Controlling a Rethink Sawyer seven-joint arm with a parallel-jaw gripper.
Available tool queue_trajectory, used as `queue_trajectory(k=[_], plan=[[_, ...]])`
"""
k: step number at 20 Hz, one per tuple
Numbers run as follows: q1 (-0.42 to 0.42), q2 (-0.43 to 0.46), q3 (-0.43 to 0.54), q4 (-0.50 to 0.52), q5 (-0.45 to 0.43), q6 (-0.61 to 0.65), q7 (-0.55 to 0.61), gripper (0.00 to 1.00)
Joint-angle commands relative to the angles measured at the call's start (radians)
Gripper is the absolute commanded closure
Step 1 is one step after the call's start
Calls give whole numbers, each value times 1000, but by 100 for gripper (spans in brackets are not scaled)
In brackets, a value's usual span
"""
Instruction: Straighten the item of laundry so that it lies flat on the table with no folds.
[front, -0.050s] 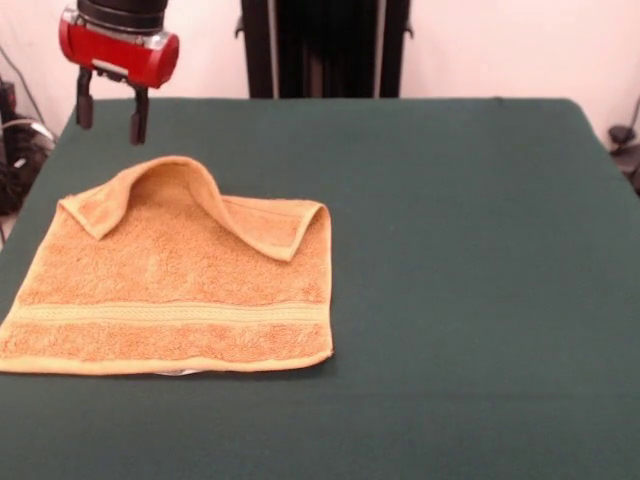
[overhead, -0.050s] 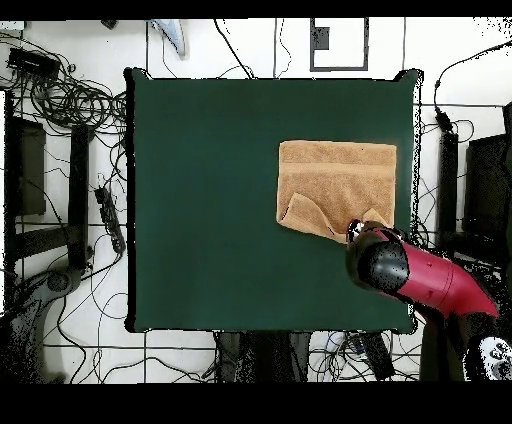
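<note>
The orange-tan terry towel (front, -0.050s: 170, 285) is laid on the green-covered table (front, -0.050s: 470, 260), toward one side of it and close to that side edge rather than at the middle, as is confirmed in the overhead view, where the towel (overhead, -0.050s: 337, 186) is seen near the table's (overhead, -0.050s: 200, 200) edge on the arm's side. Most of the towel is spread flat: the woven band (front, -0.050s: 170, 312) near the camera runs straight, and the hem below it lies against the cloth. The task is not finished, however, because the far edge is doubled over onto the towel's own surface; a raised hump (front, -0.050s: 180, 175) is formed there and a flap (front, -0.050s: 270, 225) of hemmed border is turned down toward the band. The gripper (front, -0.050s: 110, 118) is held in the air above and just beyond the folded edge, nearer the towel's far corner (front, -0.050s: 75, 210) than the flap, and nothing is touched by it. Its two dark fingers (front, -0.050s: 138, 115) are set apart with clear space between them and nothing is carried. This placement is judged to suit a descent onto the turned-over edge, which would have to be pinched and drawn away from the band for the fold to be opened out.
</note>
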Motion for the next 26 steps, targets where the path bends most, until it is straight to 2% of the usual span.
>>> queue_trajectory(k=[1, 4, 6, 10, 14, 19, 24, 26], plan=[[52, 73, 42, 64, 53, -56, 224, 0], [95, 143, 39, -4, 68, -58, 234, 0], [108, 194, 64, -57, 98, -7, 225, 0], [165, 244, 55, -145, 129, 32, 219, 0], [164, 310, 108, -238, 172, 76, 176, 0], [176, 457, 139, -379, 215, 81, 141, 0], [185, 572, 149, -444, 240, -36, 164, 0], [192, 591, 144, -451, 243, -59, 171, 0]])
